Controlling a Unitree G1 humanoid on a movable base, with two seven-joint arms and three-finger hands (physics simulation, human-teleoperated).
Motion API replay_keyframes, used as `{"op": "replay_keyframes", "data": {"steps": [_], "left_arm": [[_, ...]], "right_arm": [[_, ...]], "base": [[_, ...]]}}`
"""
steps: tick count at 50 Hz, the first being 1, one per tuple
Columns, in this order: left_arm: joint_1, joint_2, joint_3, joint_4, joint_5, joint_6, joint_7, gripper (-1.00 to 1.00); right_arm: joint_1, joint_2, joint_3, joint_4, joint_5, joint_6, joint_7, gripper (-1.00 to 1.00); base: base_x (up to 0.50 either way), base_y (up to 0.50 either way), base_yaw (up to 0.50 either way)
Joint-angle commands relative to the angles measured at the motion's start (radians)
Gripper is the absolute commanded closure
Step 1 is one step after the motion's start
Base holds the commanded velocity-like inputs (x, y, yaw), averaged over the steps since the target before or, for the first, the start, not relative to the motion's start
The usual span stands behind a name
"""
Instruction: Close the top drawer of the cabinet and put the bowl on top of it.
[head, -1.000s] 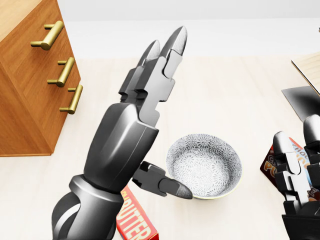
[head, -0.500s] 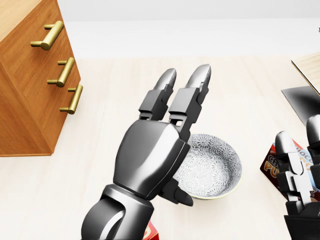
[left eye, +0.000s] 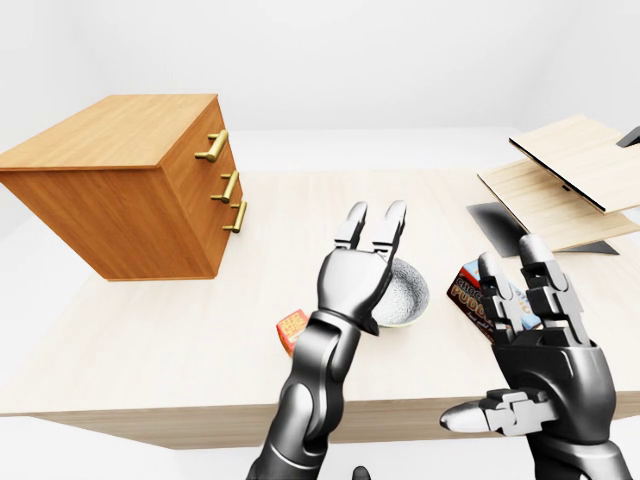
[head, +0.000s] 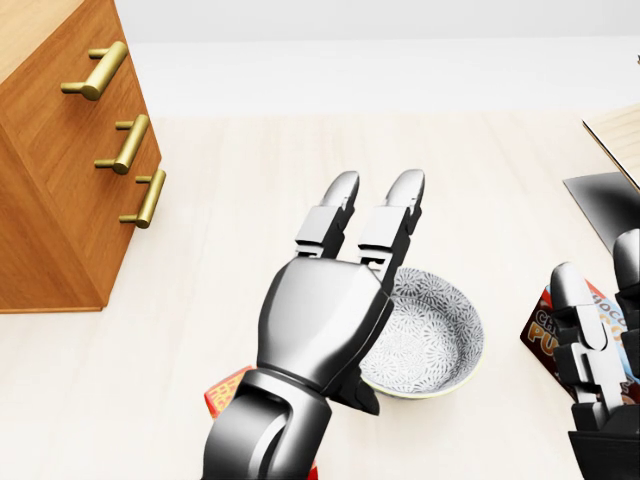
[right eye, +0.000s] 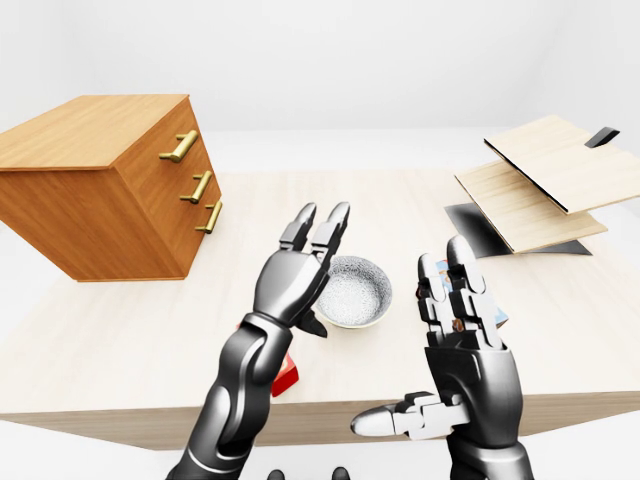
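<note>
The left hand (head: 322, 318), fingers spread and empty, is held over the left rim of the patterned bowl (head: 432, 338) on the table (head: 250, 180) (well apart from the cabinet (left eye: 110, 190)); the patterned bowl could be tipped or pushed away if pinched too shallowly.

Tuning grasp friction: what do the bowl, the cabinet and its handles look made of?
Round grey-white patterned bowl: likely glazed ceramic, fine floral print, pale rim. Orange-brown three-drawer cabinet: wood, visible grain, matte finish. Gold bar handles: brass-like metal, soft sheen. Rendered, so tentative.
</note>
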Motion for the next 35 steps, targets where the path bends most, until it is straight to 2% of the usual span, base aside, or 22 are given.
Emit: {"op": "replay_keyframes", "data": {"steps": [1, 8, 15, 17, 35], "left_arm": [[-0.021, -0.009, 0.008, 0.130, 0.053, 0.000, 0.017, -1.00], [-0.014, -0.013, 0.001, 0.158, 0.084, 0.000, 0.020, -1.00], [-0.012, -0.018, -0.008, 0.158, 0.130, 0.000, -0.036, -1.00], [-0.036, -0.022, 0.003, 0.199, 0.160, 0.000, -0.062, -1.00], [-0.072, -0.052, 0.014, 0.235, 0.198, 0.000, -0.108, -1.00]], "right_arm": [[-0.005, -0.005, 0.000, 0.002, 0.003, 0.003, -0.005, -1.00], [-0.010, -0.005, -0.005, 0.004, 0.005, 0.008, -0.005, -1.00], [-0.009, -0.003, -0.007, 0.003, 0.007, 0.007, -0.002, -1.00], [-0.010, -0.003, -0.011, 0.003, 0.010, 0.008, -0.001, -1.00], [-0.012, 0.007, -0.028, -0.008, 0.019, 0.021, 0.011, -1.00]], "base": [[0.00, 0.00, 0.00], [0.00, 0.00, 0.00], [0.00, 0.00, 0.00], [0.00, 0.00, 0.00], [0.00, 0.00, 0.00]]}}
